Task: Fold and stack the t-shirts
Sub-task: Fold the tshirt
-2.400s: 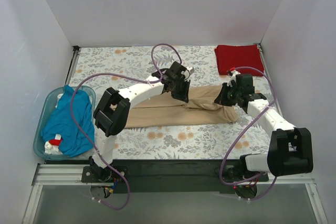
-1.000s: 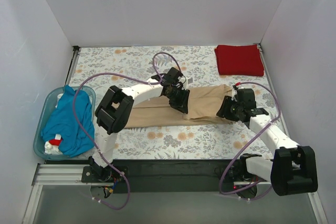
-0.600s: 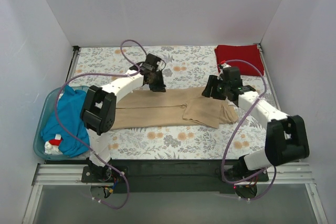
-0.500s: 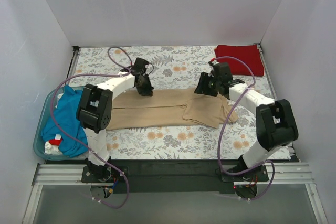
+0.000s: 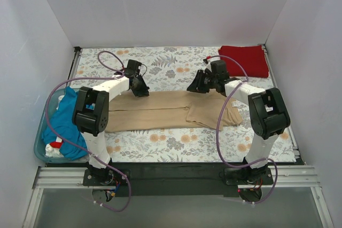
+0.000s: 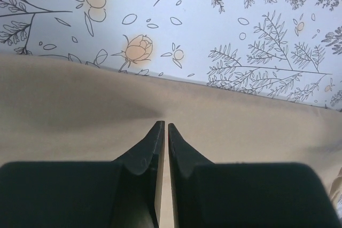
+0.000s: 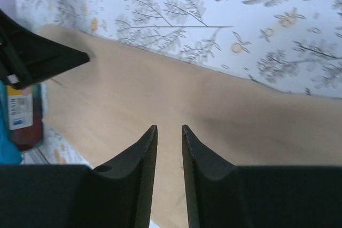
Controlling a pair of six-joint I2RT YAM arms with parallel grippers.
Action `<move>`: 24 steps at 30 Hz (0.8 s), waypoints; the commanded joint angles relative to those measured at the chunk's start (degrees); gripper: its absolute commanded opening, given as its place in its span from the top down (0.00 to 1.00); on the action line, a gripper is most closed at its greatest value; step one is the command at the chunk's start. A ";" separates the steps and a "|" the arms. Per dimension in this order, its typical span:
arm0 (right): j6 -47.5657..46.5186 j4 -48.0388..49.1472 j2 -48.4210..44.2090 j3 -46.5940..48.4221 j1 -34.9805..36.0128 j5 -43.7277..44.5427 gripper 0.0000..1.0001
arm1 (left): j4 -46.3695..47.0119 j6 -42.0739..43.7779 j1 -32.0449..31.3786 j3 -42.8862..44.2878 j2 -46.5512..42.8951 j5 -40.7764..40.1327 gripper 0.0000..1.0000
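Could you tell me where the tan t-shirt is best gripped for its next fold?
Grip the tan t-shirt at its far long edge, each gripper coming down from above. It lies flat as a long band, and the left gripper and right gripper already sit there.

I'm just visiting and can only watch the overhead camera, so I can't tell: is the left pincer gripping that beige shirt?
Observer: No. Its wrist camera shows the left pincer closed with nothing in it, tips over the tan t-shirt near the shirt's far edge.
Visitor: And the right one?
Observer: On its wrist camera the right pincer has its tips slightly apart, with nothing between them. The tan cloth shows through the gap.
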 commanded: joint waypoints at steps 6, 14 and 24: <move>4.90 11.86 7.78 -0.24 -0.36 -13.37 0.76 | 0.68 -2.38 3.32 -2.36 -3.59 -1.44 0.94; 5.08 13.62 13.24 -1.03 -7.74 -16.01 0.78 | -1.17 -4.93 6.67 -3.94 -0.86 -4.24 0.94; 6.39 14.59 11.66 -5.24 -15.03 -19.44 0.78 | -1.34 -6.86 9.21 -7.11 -1.03 -5.13 0.94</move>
